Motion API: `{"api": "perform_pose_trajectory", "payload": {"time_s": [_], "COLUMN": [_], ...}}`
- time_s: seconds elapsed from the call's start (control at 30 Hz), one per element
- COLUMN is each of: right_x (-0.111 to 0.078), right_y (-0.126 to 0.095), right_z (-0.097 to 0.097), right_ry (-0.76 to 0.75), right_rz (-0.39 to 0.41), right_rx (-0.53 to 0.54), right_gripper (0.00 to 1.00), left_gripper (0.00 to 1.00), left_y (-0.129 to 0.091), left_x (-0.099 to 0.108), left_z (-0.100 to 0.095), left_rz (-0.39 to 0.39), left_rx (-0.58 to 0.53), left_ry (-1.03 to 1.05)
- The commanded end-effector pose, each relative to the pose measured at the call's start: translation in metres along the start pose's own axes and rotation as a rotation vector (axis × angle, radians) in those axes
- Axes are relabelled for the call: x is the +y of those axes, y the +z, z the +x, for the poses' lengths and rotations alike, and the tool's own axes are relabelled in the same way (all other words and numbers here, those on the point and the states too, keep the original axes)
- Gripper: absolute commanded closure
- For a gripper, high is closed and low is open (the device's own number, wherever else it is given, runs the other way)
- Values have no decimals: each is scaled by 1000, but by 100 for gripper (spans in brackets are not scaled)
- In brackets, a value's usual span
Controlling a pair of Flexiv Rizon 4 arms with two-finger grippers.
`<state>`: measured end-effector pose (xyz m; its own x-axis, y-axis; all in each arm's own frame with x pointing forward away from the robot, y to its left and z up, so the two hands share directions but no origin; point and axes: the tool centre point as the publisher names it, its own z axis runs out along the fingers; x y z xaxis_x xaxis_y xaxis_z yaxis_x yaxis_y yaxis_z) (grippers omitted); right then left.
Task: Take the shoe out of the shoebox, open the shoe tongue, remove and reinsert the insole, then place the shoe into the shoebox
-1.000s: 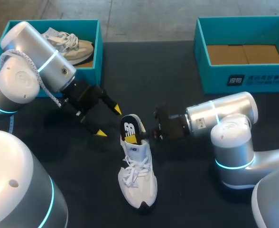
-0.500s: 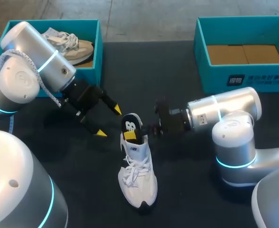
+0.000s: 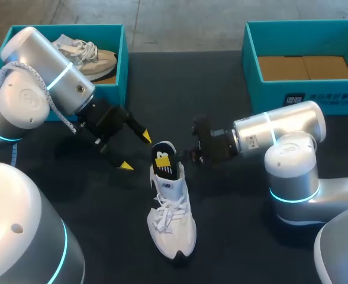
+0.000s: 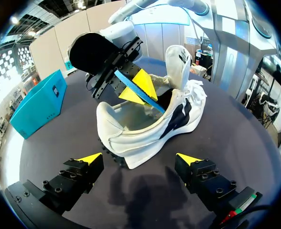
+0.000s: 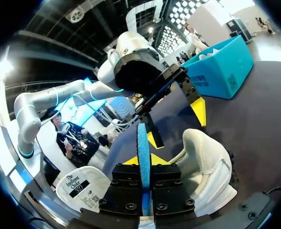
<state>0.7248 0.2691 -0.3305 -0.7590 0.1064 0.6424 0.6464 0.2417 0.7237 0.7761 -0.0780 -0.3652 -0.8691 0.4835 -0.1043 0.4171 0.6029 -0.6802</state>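
Shoe lies out of its box on the dark surface, between the two arms, toe toward the robot and tongue raised. Blue insole stands on edge in the heel opening, partly inside, clenched by the right jaws, whose yellow fingertips press it from both sides. Left jaws are released, spread wide just beside the heel and touching nothing. Two teal shoeboxes sit at the far edge: the left shoebox holds another shoe, and the right shoebox shows only its cardboard floor. Assessment: the insole step is in hand, though whether it is coming out or going in cannot be told. The shoe is unrestrained, so any pull or push may drag or tip it; bracing the heel with the left jaws appears advisable. Travel should follow the shoe's length, clear of the tongue, with the pinch kept firm so the thin insole does not fold.
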Motion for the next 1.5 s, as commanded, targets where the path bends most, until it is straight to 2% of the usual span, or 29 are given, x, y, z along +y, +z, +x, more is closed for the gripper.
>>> {"api": "perform_pose_trajectory", "payload": {"time_s": [0.03, 0.33, 0.5, 0.73, 0.77, 0.8, 0.83, 0.87, 1.23, 1.33, 1.47, 1.5], "right_x": [-2, -21, -32, -29, -27, -25, -22, -20, 2, 3, 4, 3], "right_y": [2, 8, 13, 11, 11, 10, 9, 8, 1, -1, -1, -1], "right_z": [-3, -5, -1, 0, 0, 0, 1, 1, 4, 2, -2, -3], "right_ry": [13, 59, 69, 66, 61, 57, 49, 44, -17, -19, -20, -19], "right_rz": [5, 9, 5, 3, 2, 2, 0, -2, 4, 4, 1, 0], "right_rx": [2, 17, 24, 20, 18, 12, 7, 4, -24, -28, -29, -29], "right_gripper": [100, 100, 100, 100, 82, 69, 58, 56, 65, 74, 100, 100], "left_gripper": [0, 0, 0, 0, 0, 0, 0, 0, 0, 0, 0, 0], "left_y": [0, 0, 0, 0, 0, 0, 0, 0, 0, 0, 0, 0], "left_x": [0, 0, 0, 0, 0, 0, 0, 0, 0, 0, 0, 0], "left_z": [0, 0, 0, 0, 0, 0, 0, 0, 0, 0, 0, 0], "left_rz": [-3, -3, -3, -3, -3, -3, -3, -3, -3, -3, -3, -3], "left_rx": [1, 1, 1, 1, 1, 1, 1, 1, 1, 1, 1, 1], "left_ry": [0, 0, 0, 0, 0, 0, 0, 0, 0, 0, 0, 0]}}
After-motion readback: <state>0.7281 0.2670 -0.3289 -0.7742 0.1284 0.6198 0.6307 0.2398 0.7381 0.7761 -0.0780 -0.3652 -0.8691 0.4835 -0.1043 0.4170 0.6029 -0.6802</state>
